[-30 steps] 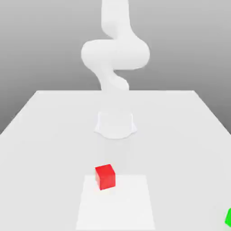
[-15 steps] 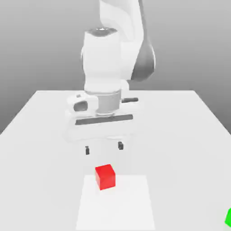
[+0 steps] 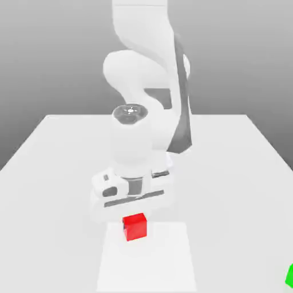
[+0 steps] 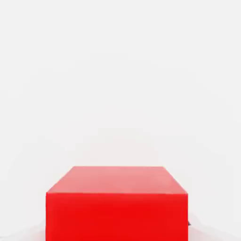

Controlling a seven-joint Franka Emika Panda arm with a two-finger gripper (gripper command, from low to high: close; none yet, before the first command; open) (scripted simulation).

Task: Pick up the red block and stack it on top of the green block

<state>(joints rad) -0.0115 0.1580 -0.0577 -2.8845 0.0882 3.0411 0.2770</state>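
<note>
Red block (image 3: 135, 226): on white surface (image 3: 229, 166), near edge, directly under end effector (image 3: 133, 213). We cannot tell finger spread. Green block (image 3: 289, 276): well apart, exterior view's far right, near corner.

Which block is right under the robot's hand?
The red block, just below the end effector. The green block sits far off at the exterior view's right edge.

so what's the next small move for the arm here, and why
Probably closing the fingers, which already sit either side of the red block. In the exterior view the hand hangs right over the block, which sits flat on the table, and the hand view has it close and centred. The green block waits far off at the exterior view's right.
</note>
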